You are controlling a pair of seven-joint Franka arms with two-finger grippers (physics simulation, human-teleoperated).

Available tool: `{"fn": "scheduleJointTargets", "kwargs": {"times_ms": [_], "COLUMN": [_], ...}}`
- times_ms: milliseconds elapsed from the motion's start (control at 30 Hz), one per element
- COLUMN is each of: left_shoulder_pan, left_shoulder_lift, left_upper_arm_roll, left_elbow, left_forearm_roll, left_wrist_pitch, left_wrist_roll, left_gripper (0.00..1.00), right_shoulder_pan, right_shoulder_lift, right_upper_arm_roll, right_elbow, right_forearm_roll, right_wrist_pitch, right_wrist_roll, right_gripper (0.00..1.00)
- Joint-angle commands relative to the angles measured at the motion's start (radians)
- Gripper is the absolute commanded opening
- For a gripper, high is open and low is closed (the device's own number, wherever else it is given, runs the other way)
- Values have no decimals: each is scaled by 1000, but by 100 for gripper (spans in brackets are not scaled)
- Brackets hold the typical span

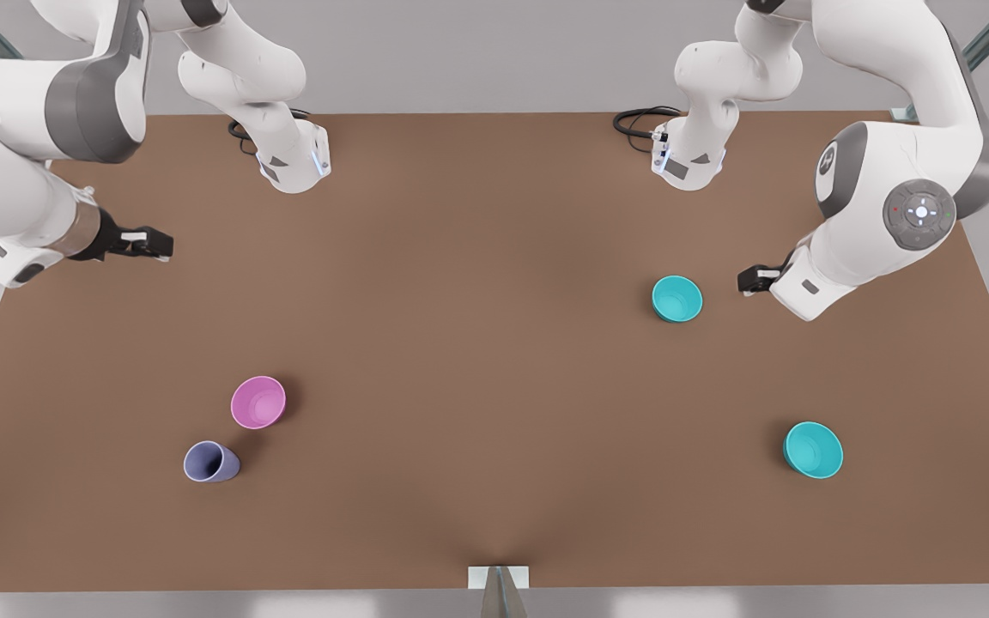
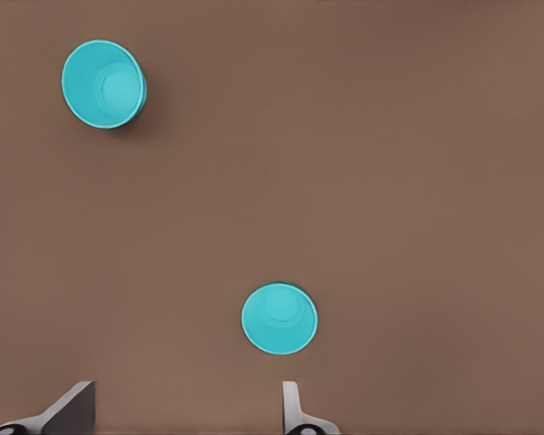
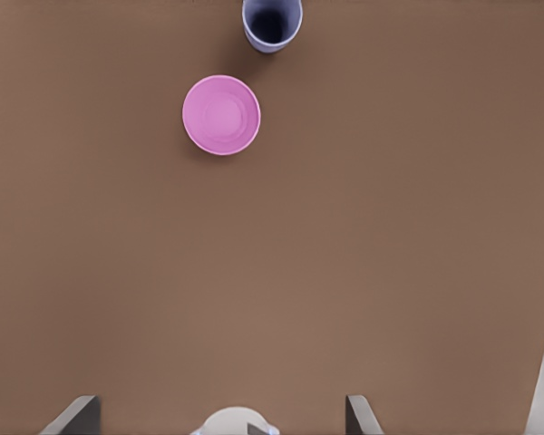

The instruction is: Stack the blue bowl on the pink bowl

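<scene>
— While both arms hang above the brown surface (image 1: 477, 360), which bowl should move?

— I'd take the blue bowl (image 1: 676, 298) at the front view's right, just beside the left end effector (image 1: 756, 279). A look-alike teal bowl (image 1: 812, 449) sits nearer the camera, well apart. The left wrist view shows the fingers spread wide, empty, with the near bowl (image 2: 279, 318) just ahead.

— And the target?

— The pink bowl (image 1: 257, 402) stands at the front view's left, close by a lavender cup (image 1: 211, 462). The right end effector (image 1: 147, 243) waits far from it, fingers wide in its wrist view.

— Grasp advice?

— Pinch one rim wall from above. Both bowls stand upright, mouths up; being round, they have no long axis.
</scene>
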Motion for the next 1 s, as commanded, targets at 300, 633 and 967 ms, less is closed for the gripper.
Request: {"fn": "scheduleJointTargets", "kwargs": {"times_ms": [300,633,967], "left_shoulder_pan": [0,0,-2], "left_shoulder_lift": [11,14,14], "left_upper_arm_roll": [0,-2,-3], "left_elbow": [1,0,0], "left_forearm_roll": [-7,-9,-9], "left_wrist_pitch": [-16,-18,-16], "left_wrist_roll": [-8,-6,-8], "left_gripper": [100,100,100], "right_shoulder_pan": [-95,-164,-178], "right_shoulder_lift": [326,448,496], "right_upper_arm_roll": [-3,-2,2], "right_elbow": [-186,-416,-445], "right_forearm_roll": [40,306,320], "right_wrist_pitch": [480,931,965], "right_wrist_roll": [5,-3,-17], "right_gripper": [100,100,100]}}
